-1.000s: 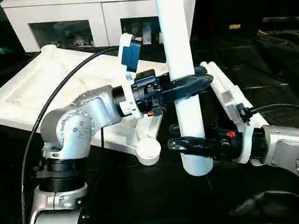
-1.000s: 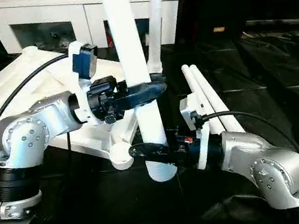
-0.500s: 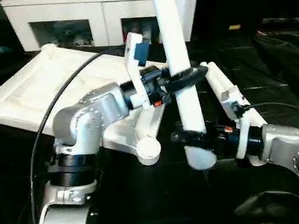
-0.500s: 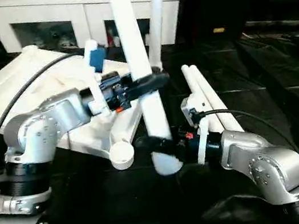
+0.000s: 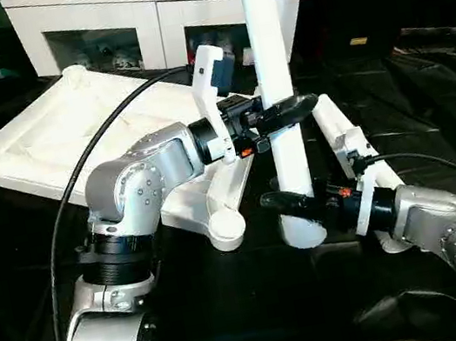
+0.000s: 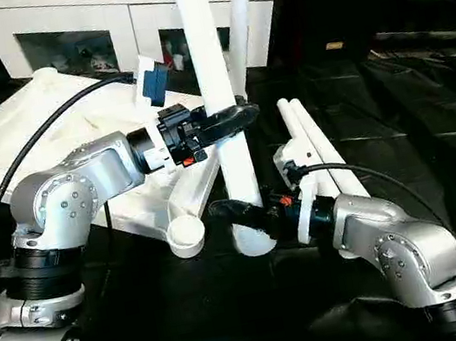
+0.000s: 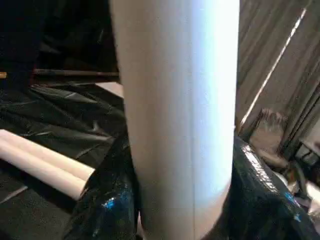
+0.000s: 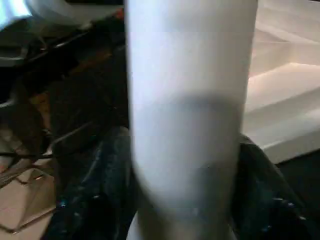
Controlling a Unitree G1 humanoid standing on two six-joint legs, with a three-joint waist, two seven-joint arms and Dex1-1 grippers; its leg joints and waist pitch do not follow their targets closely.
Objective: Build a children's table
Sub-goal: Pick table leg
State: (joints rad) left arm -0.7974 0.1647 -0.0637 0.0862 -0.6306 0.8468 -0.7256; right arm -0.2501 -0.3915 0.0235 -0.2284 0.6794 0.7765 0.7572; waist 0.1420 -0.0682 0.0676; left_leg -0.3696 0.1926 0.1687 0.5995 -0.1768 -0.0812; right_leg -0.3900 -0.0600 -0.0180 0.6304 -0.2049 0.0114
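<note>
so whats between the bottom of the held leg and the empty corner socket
Just a bare strip of black sheet, seen in the left eye view, between the leg bottom and the corner socket.

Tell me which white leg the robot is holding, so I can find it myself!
Find the big white tabletop lying upside down on the black sheet. Just beside its near corner socket, one leg stands upright, with the left gripper around its middle and the right gripper near its bottom. Two spare legs lie flat.
</note>
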